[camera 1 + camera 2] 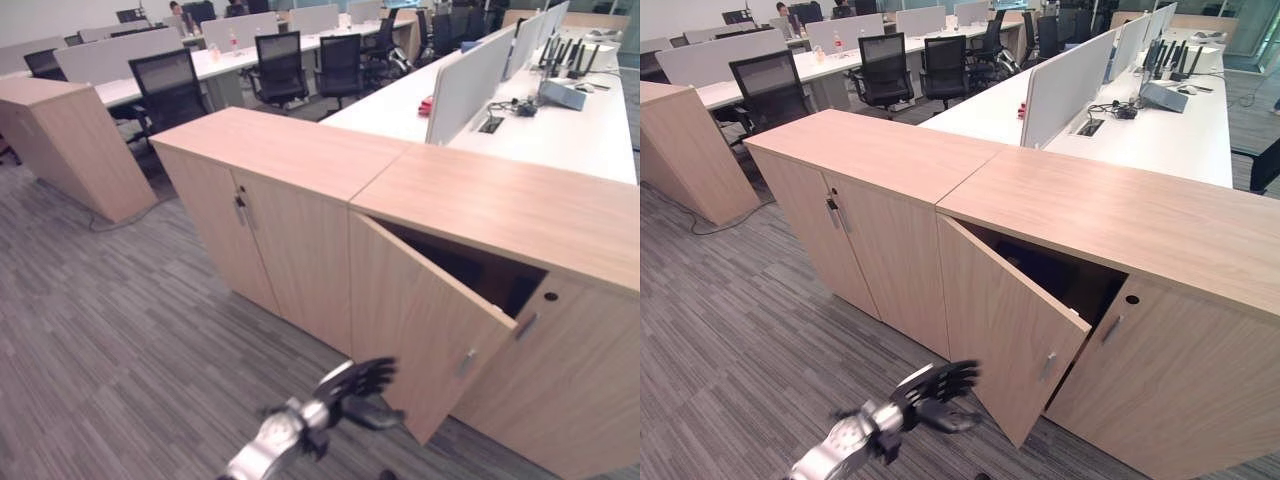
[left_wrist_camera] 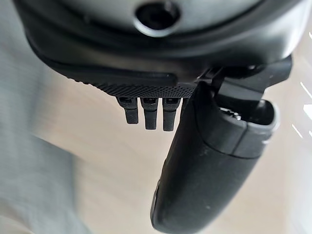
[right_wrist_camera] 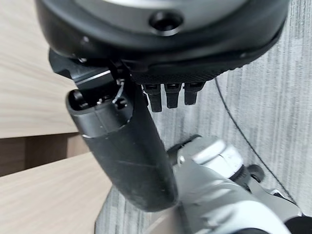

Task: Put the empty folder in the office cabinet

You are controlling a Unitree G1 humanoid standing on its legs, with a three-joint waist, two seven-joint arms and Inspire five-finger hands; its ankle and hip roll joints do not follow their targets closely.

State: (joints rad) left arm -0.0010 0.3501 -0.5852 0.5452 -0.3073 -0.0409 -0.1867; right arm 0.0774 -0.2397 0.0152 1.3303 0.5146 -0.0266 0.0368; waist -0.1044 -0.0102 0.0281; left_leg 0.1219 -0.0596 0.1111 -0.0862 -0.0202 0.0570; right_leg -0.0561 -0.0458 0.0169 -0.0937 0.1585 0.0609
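Observation:
A low light-wood office cabinet point(image 1: 500, 205) stands ahead. Its right-hand unit has one door point(image 1: 420, 325) swung partly out, showing a dark inside point(image 1: 485, 280). My left hand point(image 1: 350, 388) hovers low in front of that door's bottom corner, fingers straight and spread, holding nothing. In the left wrist view the left hand point(image 2: 146, 87) faces pale wood with its thumb point(image 2: 204, 170) stretched out. In its own wrist view my right hand point(image 3: 165, 63) hangs over grey carpet beside the wood, fingers straight and empty.
The left cabinet unit point(image 1: 250, 225) has both doors shut. Another wooden cabinet point(image 1: 70, 140) stands at the far left. White desks with grey partitions point(image 1: 470, 85) and black office chairs point(image 1: 280, 65) lie behind. Grey carpet point(image 1: 120, 330) stretches to the left.

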